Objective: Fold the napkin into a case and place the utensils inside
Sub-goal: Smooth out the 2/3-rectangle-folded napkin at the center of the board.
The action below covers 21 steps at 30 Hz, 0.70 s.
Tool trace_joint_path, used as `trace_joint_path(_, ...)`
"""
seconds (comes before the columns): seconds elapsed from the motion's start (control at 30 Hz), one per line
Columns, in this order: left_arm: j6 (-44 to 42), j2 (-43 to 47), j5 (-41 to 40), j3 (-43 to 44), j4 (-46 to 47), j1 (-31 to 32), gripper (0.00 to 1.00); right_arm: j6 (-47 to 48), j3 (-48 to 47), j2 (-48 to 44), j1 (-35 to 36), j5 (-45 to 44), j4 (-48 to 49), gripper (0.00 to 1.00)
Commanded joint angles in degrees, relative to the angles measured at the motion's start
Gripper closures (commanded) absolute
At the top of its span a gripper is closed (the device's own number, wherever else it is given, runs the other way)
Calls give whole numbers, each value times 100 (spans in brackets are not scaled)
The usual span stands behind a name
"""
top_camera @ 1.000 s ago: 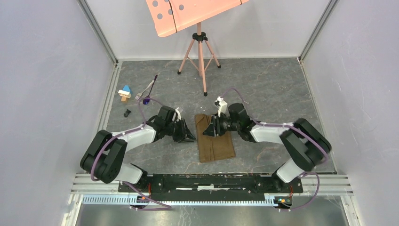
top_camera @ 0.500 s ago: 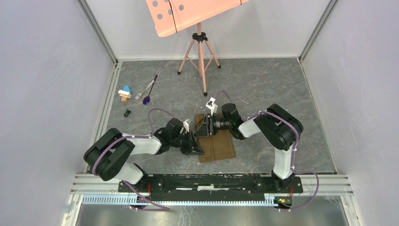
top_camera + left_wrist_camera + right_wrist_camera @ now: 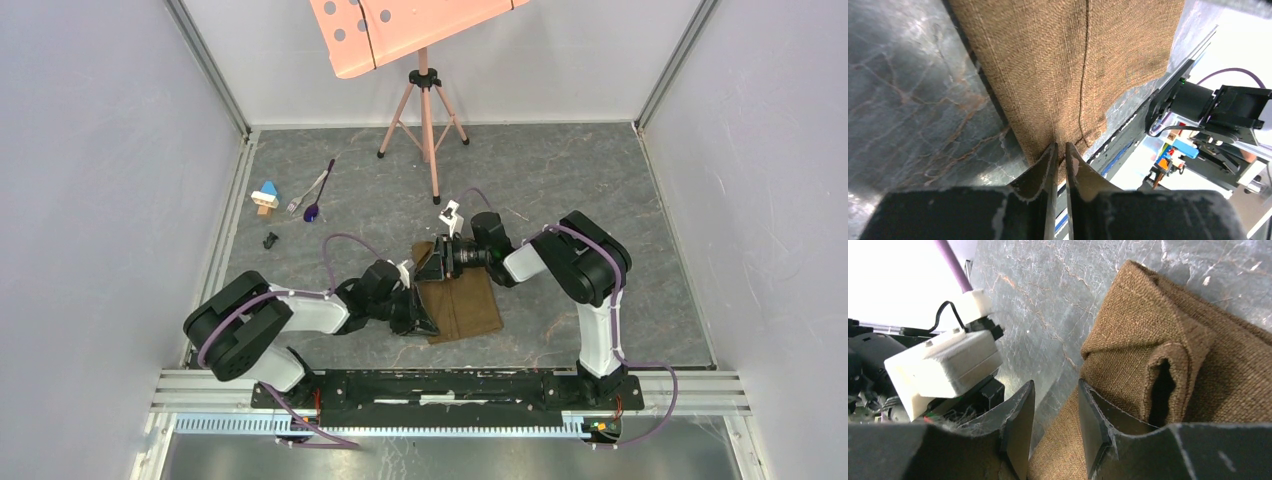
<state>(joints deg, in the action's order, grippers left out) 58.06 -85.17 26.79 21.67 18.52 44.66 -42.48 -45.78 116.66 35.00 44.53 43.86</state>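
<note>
Two claws on one napkin point(image 3: 468, 305) right now, so here's my take on how it handles. It lies folded into a tall strip in the middle of the table point(image 3: 580, 190), just ahead of the arm bases. The weave looks coarse and it's soft and floppy, with no weight to speak of. My guess is it sags wherever it isn't held, and the layers slide over each other if you drag it.

The left claw point(image 3: 418, 322) sits at the near left corner, and the wrist view shows it clenched down to a sliver with the cloth edge nipped between the tips. That's a thin bite, so I reckon it could slip out with a quick pull.

The right claw point(image 3: 432, 268) is at the far left corner, fingers partly apart and straddling the cloth edge, not squeezing anything as far as I can see. Just beside it the far corner is puffed up, with a dark gap between the layers.

If it were me, I'd grab at corners and hems, a bit deeper in than the very edge, and move both ends together so the fold stays square.

The fork point(image 3: 303, 197) and spoon point(image 3: 320, 190) lie side by side, well apart from the cloth at the far left. Being hard, thin and shiny, they probably slide around when pinched.
</note>
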Motion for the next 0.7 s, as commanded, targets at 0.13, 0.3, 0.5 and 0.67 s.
trace_joint_path(0.13,-582,419,-377,265,-1262,488,76,411,-256,293,-205,-613,-334,56)
trace_joint_path(0.3,-589,200,-502,71,-1356,574,76,433,-183,239,-207,-627,-352,57)
trace_joint_path(0.5,-935,-33,-830,289,-1770,583,76,545,-168,-81,-128,-640,-722,56)
trace_joint_path(0.67,-1334,833,-1182,847,-2858,590,58,1206,-390,-1046,-142,-513,-1970,47)
